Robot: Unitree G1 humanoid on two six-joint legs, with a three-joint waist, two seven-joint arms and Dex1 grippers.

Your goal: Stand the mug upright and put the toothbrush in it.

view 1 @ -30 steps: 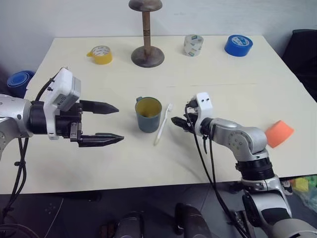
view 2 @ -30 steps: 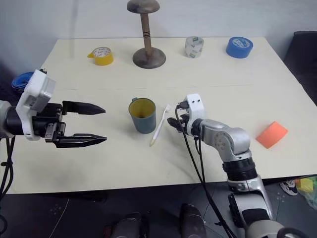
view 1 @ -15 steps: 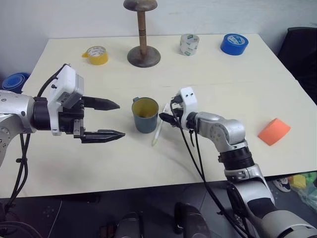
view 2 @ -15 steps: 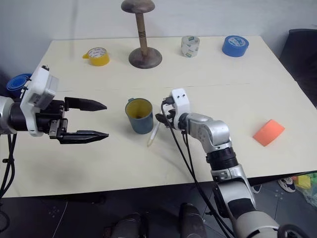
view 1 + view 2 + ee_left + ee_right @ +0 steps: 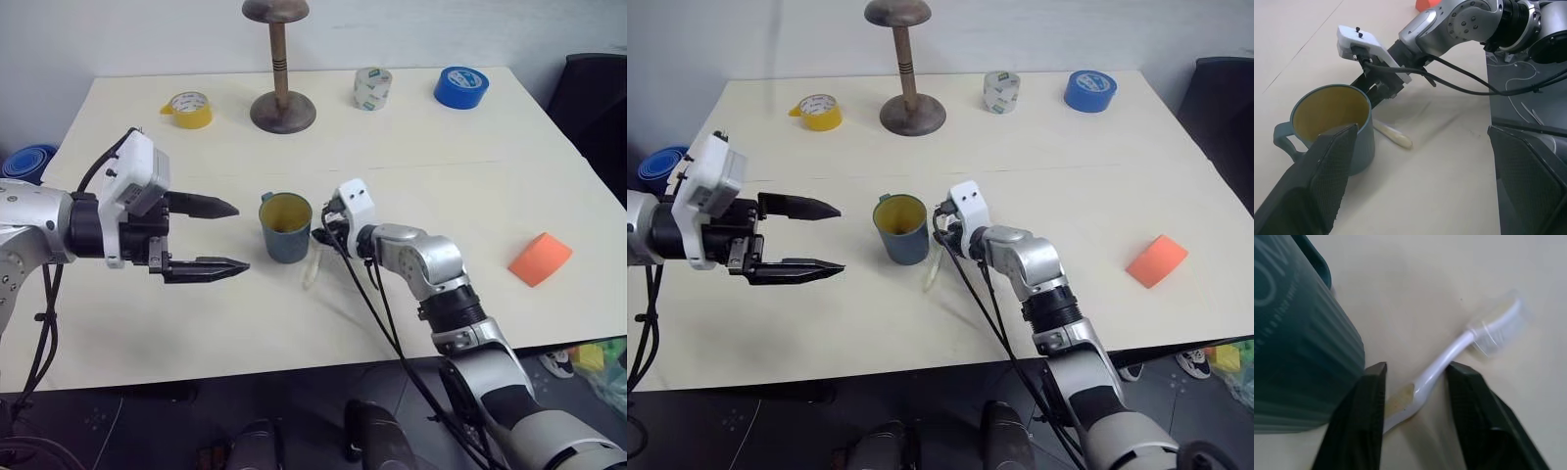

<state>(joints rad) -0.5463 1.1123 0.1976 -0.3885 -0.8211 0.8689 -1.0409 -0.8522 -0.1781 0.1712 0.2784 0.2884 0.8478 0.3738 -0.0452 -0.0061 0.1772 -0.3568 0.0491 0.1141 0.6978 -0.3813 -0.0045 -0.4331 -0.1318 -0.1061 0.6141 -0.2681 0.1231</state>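
Observation:
The dark teal mug (image 5: pixel 286 227) stands upright in the middle of the table, its yellowish inside showing and its handle turned to the left. Just right of it the white toothbrush (image 5: pixel 313 271) lies flat on the table. My right gripper (image 5: pixel 320 238) is down at the toothbrush; in the right wrist view its two fingers (image 5: pixel 1369 406) straddle the handle (image 5: pixel 1449 357) with a small gap on each side, close beside the mug wall (image 5: pixel 1298 342). My left gripper (image 5: pixel 238 236) hangs wide open left of the mug, above the table, holding nothing.
Along the back of the table stand a yellow tape roll (image 5: pixel 193 108), a wooden stand (image 5: pixel 279 98), a clear tape roll (image 5: pixel 371 88) and a blue tape roll (image 5: pixel 460 86). An orange block (image 5: pixel 540 259) lies at the right.
My right gripper has moved left to the toothbrush beside the mug and its fingers have narrowed around the handle. The left gripper has kept still. The camera has shifted a little.

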